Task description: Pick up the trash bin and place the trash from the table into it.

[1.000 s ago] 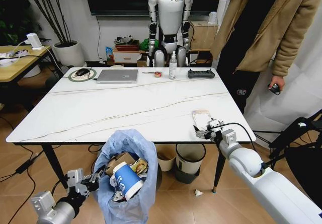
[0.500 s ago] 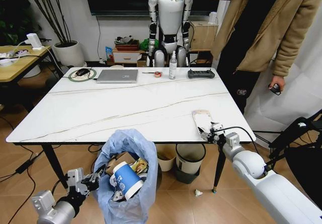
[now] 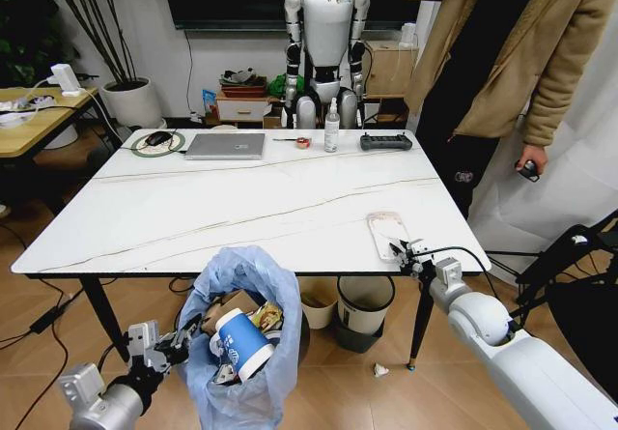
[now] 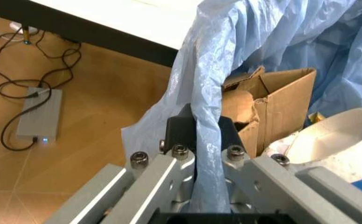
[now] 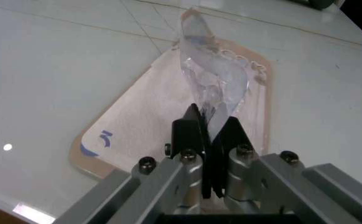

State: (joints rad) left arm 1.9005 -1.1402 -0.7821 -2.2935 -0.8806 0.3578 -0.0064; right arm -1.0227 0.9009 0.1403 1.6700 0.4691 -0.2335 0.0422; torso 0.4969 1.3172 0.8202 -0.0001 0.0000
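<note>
Clear plastic wrapper (image 5: 213, 88) pinched by your right gripper (image 5: 209, 122) at the tabletop (image 3: 241, 208) near edge.
Lift it clear before swinging left toward the trash bin (image 3: 241, 338), which your left gripper (image 4: 198, 130) holds clamped by its blue liner below the edge.

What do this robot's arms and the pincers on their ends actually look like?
The right arm is a smooth white shell with rounded joints, and a thin black cable loops over its wrist. The left arm is grey metal. Both the right gripper and the left gripper have silver bars joined by bolts and flat black fingertips.
</note>
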